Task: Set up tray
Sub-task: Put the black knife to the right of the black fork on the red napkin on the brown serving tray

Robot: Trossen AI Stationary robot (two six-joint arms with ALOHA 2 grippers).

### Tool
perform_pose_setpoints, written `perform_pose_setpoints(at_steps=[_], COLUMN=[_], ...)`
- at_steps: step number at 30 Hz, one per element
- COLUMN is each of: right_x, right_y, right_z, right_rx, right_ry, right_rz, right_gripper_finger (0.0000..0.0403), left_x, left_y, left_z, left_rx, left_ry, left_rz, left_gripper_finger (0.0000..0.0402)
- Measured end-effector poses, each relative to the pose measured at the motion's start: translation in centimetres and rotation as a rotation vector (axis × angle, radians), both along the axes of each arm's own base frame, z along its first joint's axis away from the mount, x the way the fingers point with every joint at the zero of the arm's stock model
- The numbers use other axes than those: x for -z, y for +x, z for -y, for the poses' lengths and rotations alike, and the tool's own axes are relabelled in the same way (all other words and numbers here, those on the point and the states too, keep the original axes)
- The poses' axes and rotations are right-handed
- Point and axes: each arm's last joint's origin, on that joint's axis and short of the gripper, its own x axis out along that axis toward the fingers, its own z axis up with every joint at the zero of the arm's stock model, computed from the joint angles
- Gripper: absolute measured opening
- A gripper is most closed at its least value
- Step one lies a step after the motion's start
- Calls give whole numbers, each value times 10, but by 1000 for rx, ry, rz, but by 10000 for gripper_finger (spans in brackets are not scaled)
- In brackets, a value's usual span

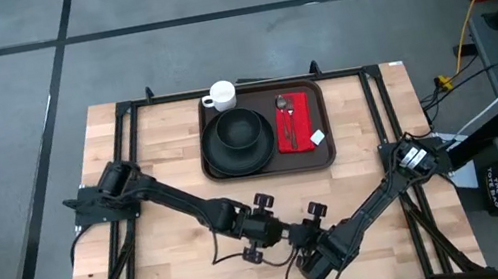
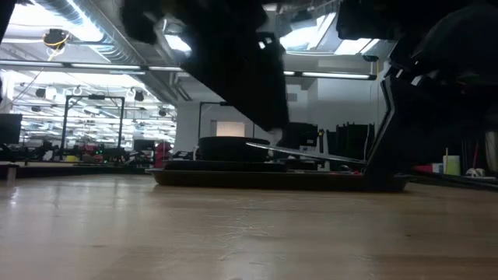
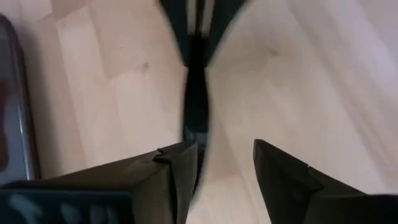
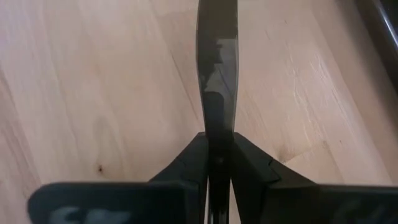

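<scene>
- Clamped tight in the right wrist view, the right gripper point(image 4: 219, 142) has both dark fingers pressed against a slim, shiny metal utensil point(image 4: 217, 56), which runs forward over the pale wooden table point(image 4: 93, 93).
- Left wrist view: the left gripper point(image 3: 224, 150) stands with its fingers apart and nothing between them. A thin dark shape, too blurred to name, stretches ahead just beside one finger.
- High view: both arms reach in from the table's sides, and their grippers meet over bare wood at the near edge, close together and well apart from the dishes.
- The tray point(image 1: 315, 98), dark brown with rounded corners, lies at the middle of the far edge.
- On the tray's left half a black bowl point(image 1: 239, 131) sits on a round black plate point(image 1: 216, 160).
- On the right half lies a red napkin point(image 1: 295, 137) bearing a spoon point(image 1: 283, 108), with a small white tag point(image 1: 317, 136) at its edge.
- A white cup point(image 1: 221, 94) stands at the tray's far left corner. Whether it is on the rim or just outside cannot be told.
- Low view: the tray shows as a low dark slab across the middle distance, with the bowl's outline above it. Dark arm parts hang in from above, and a lit room lies beyond.
</scene>
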Motion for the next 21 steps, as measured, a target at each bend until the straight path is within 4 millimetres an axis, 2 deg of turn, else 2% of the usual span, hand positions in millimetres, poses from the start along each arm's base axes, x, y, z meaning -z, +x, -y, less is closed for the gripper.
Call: perform_pose_setpoints(at_steps=[8,12,16,21], right_x=[-1,-16,-30,-46], right_y=[1,0,-2,-3], right_z=[0,1,3,5], right_rx=[3,-2,-47,-121], right_ry=[25,65,64,33], right_rz=[-12,0,10,32], right_gripper_finger=[55,55,55,55], left_x=[-35,-41,-45,-38], left_y=[-24,-43,-66,-99], left_z=[-3,-16,-32,-48], left_rx=[40,19,-8,58], left_ry=[24,17,-49,-193], left_rz=[-20,-17,86,300], left_gripper_finger=[145,132,116,95])
